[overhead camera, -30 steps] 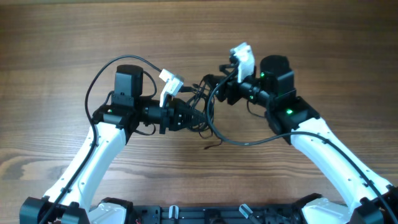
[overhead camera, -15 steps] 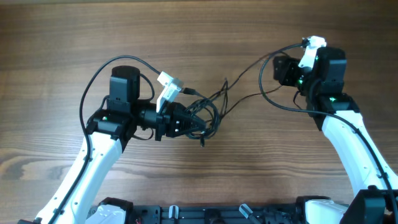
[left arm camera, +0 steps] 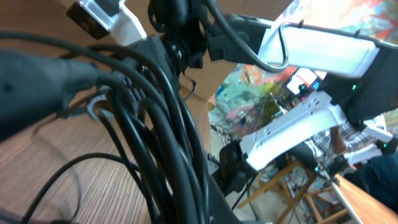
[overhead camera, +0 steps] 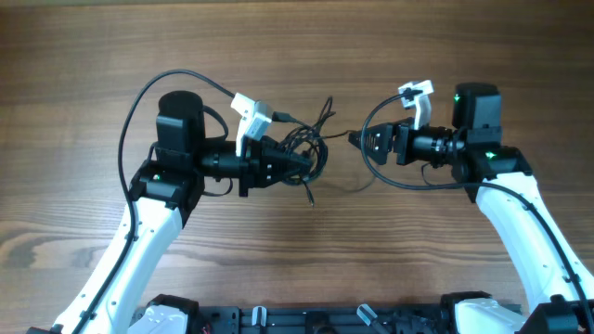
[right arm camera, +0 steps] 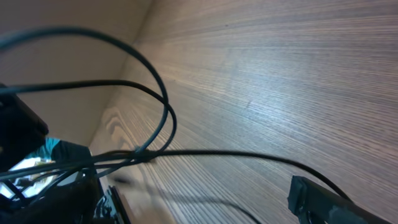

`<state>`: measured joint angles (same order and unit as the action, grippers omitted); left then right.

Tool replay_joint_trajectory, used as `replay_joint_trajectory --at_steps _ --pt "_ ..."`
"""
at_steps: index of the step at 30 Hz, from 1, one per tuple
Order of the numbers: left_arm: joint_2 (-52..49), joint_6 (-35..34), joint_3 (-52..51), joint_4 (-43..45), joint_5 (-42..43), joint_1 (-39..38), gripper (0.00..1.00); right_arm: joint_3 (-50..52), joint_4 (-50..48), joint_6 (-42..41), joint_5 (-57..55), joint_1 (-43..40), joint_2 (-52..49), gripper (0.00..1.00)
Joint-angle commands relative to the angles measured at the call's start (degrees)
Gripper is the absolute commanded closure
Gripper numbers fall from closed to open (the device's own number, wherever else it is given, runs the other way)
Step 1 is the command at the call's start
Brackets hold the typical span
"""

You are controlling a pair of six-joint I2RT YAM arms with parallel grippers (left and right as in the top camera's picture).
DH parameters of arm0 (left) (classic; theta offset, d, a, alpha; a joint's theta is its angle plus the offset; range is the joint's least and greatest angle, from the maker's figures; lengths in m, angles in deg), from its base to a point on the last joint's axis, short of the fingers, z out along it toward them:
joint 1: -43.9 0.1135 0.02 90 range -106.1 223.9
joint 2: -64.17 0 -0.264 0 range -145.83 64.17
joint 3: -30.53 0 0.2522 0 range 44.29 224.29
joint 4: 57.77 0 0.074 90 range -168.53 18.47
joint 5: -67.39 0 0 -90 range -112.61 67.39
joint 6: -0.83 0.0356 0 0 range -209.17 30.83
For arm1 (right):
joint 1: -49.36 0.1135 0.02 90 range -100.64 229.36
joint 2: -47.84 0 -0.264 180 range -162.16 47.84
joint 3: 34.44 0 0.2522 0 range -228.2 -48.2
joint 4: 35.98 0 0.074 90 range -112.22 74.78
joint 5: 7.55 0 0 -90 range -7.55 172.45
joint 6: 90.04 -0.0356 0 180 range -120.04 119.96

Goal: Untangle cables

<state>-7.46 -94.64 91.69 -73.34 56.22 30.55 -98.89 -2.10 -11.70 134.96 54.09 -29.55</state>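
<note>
The cables (overhead camera: pixel 316 148) are a bunch of thin black wires at the table's middle, lifted off the wood. My left gripper (overhead camera: pixel 299 161) is shut on the bunch from the left. In the left wrist view the wires (left arm camera: pixel 168 137) fill the left half of the frame and run down between the jaws. My right gripper (overhead camera: pixel 364 141) points left, just right of the bunch, with its fingers apart. In the right wrist view thin strands (right arm camera: pixel 155 152) cross above the wood in front of the open jaws (right arm camera: pixel 199 208). One loose end (overhead camera: pixel 309 197) hangs below the bunch.
The table (overhead camera: pixel 297 46) is brown wood. Thicker black arm cables (overhead camera: pixel 394 181) loop over the left arm (overhead camera: pixel 148 88) and under the right wrist. The arm bases stand along the front edge (overhead camera: pixel 306 320).
My right gripper pulled a strand far out to the right, then came back left and down close to the bunch; the stretched strands have gone slack. My left gripper rose slightly, still holding the bunch.
</note>
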Motion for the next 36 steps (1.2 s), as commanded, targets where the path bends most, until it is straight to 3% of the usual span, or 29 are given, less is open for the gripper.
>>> replay_joint_trajectory --at_steps 1,3,5,7,10,12,19,21,24,28,33,36 --pt "1.05 -14.10 0.28 6.60 -1.44 0.00 0.96 0.57 -2.25 -0.33 -2.67 1.55 0.90 0.00" --pt "1.05 -25.49 0.28 7.65 -10.45 0.13 0.96 0.57 -0.37 -13.49 -21.46 1.27 0.90 0.00" --pt "1.03 -38.18 0.28 7.63 -20.06 1.16 0.96 0.57 2.82 -20.24 -25.83 0.22 1.36 0.00" --pt "1.03 -45.77 0.28 7.65 -26.01 2.64 0.96 0.57 5.79 -23.32 -24.04 0.20 2.49 0.00" --pt "1.03 -46.95 0.28 7.65 -26.43 3.41 0.96 0.57 5.88 -25.99 -16.24 1.57 2.69 0.00" --pt "1.03 -47.43 0.28 7.65 -24.63 3.28 0.96 0.57 1.73 -26.05 -17.11 4.31 2.27 0.00" --pt "1.05 -47.74 0.28 8.22 -20.70 3.28 0.96 0.57 -15.50 -53.88 -17.07 13.81 -10.78 0.00" --pt "1.05 -47.87 0.28 12.72 -17.64 3.28 0.96 0.57 -20.74 -58.90 -15.30 15.32 -15.17 0.00" --pt "1.05 -50.93 0.28 16.61 -16.70 3.28 0.96 0.57 -34.23 -61.33 -9.94 18.56 -20.11 0.00" --pt "1.05 -52.87 0.28 19.65 -17.44 3.80 0.96 0.57 -35.41 -59.06 -10.56 23.10 -21.46 0.00" --pt "1.05 -65.85 0.28 37.16 -17.33 9.88 0.96 0.57 -17.20 -48.26 -21.31 22.84 -21.46 0.00" --pt "1.05 -67.21 0.28 36.33 -16.46 15.30 0.96 0.57 -10.19 -40.61 -27.10 20.50 -21.29 0.00"
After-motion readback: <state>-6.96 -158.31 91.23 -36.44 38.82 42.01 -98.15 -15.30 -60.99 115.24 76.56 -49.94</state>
